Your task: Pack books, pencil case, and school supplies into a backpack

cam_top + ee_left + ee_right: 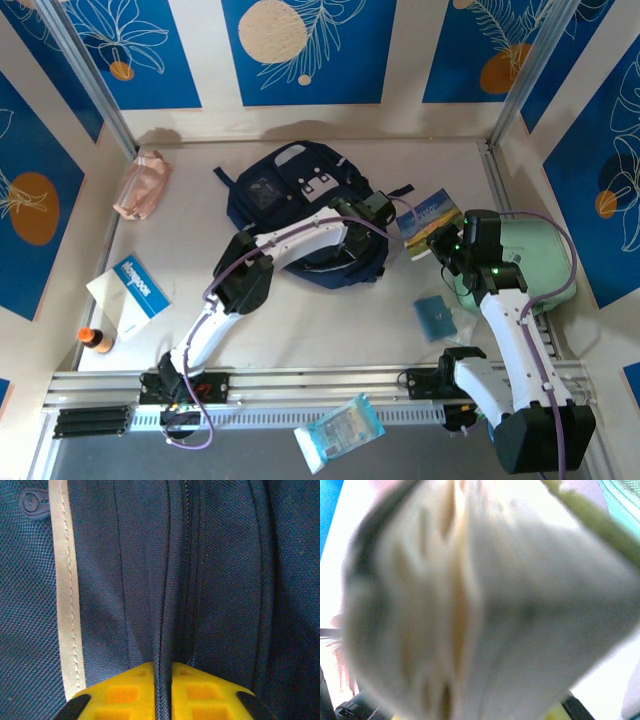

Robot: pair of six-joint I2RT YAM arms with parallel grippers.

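- Pinching a raised fold of navy fabric, the left hand [162,700] has its yellow fingertips [120,697] almost fully closed, with the fold and a zip line running up between them.
- Just left of those fingertips a pale stripe [64,595] runs up the cloth.
- The fold belongs to the backpack [290,195], which lies flat on the tabletop [330,320]. The left hand grips it at its right edge.
- Just right of the left hand, the right hand [443,243] is closed on the green book [430,218]. From the wrist, the book's pages fan out close and blurred.
- A mint-green case [540,255] sits just right of the right hand, partly behind the arm.
- A teal square pad [435,318] lies flat near the right hand, on its base side.
- A plastic-wrapped packet [340,432] lies farther back, at the near edge between the two arm bases.
- Well left of the left hand, past the backpack, lies a white book [130,290] with a blue band.
- An orange-capped tube [95,340] lies just beside that book, on its near-edge side.
- The pink pencil case [140,185] lies far from both hands, by the left wall.
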